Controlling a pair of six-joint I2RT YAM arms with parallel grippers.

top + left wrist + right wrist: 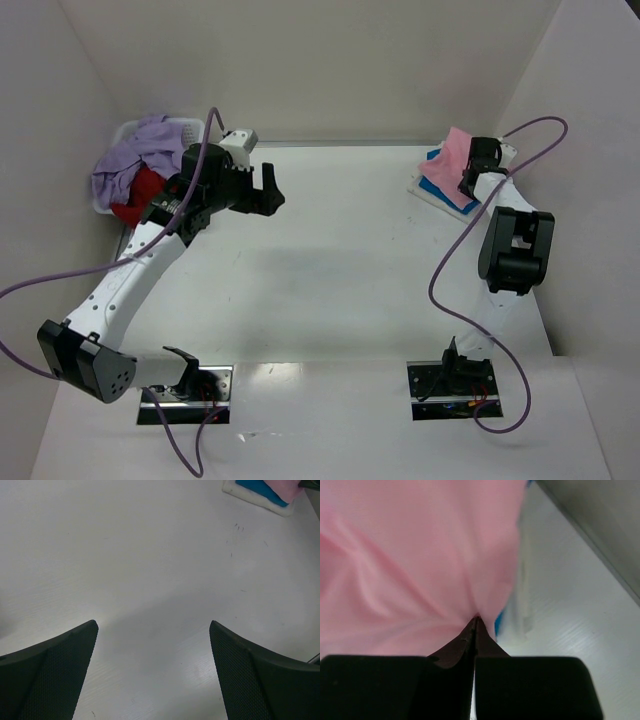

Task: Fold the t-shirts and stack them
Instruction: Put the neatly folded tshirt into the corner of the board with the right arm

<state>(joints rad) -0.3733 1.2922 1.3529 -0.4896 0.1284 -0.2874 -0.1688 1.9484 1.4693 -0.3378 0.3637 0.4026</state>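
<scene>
A light pink t-shirt (pixel 456 150) (pixel 410 555) lies on top of a bright blue t-shirt (pixel 438 188) (pixel 499 625) on a white layer at the far right of the table. My right gripper (pixel 466 187) (pixel 476 618) is shut on the pink t-shirt, and creases in the cloth run to its tips. A lavender t-shirt (pixel 128 168) and a red t-shirt (pixel 143 192) are heaped in the white basket (pixel 190 127) at the far left. My left gripper (pixel 266 195) (pixel 153 624) hangs open over bare table just right of the basket, holding nothing. Its view catches the pink t-shirt (pixel 286 486) and the blue t-shirt (pixel 257 487) far off.
White walls close in the table (pixel 330 250) on the left, back and right. A purple cable (pixel 450 262) loops from the right arm down to its base. Another purple cable (pixel 60 275) trails off the left arm.
</scene>
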